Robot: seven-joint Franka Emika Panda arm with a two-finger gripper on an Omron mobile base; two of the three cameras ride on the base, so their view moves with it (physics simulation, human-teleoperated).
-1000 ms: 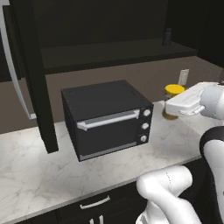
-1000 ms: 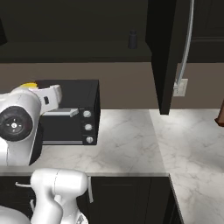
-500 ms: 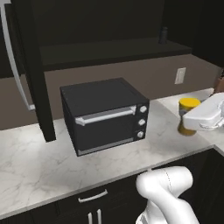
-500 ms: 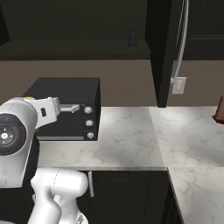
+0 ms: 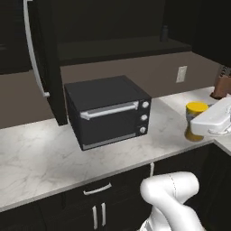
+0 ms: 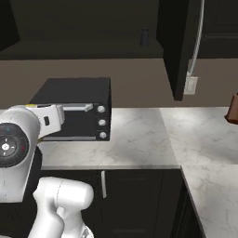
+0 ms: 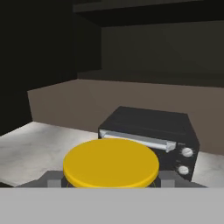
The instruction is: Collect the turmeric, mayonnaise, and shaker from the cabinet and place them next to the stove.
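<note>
My gripper (image 5: pixel 201 127) is shut on the turmeric (image 5: pixel 196 120), a small orange jar with a yellow lid, held in the air in front of the toaster oven. The hand view has the yellow lid (image 7: pixel 110 162) between the two fingers (image 7: pixel 52 178). The jar's base is off the counter. The shaker (image 5: pixel 165 32), slim and dark, stands on the shelf of the black cabinet (image 5: pixel 117 45), also seen as the shaker (image 6: pixel 144 37) from the right. The mayonnaise and the stove are out of view.
A black toaster oven (image 5: pixel 108 110) sits mid-counter, beyond the jar. The open cabinet door (image 5: pixel 45 58) with its silver handle hangs over the counter's left part. A knife block (image 5: pixel 221 85) stands in the right corner near a wall outlet (image 5: pixel 181 74).
The arm has swung right and down with the turmeric, from beside the oven's top to lower in the air, drawn back toward my base. The views have shifted a little with the base.
</note>
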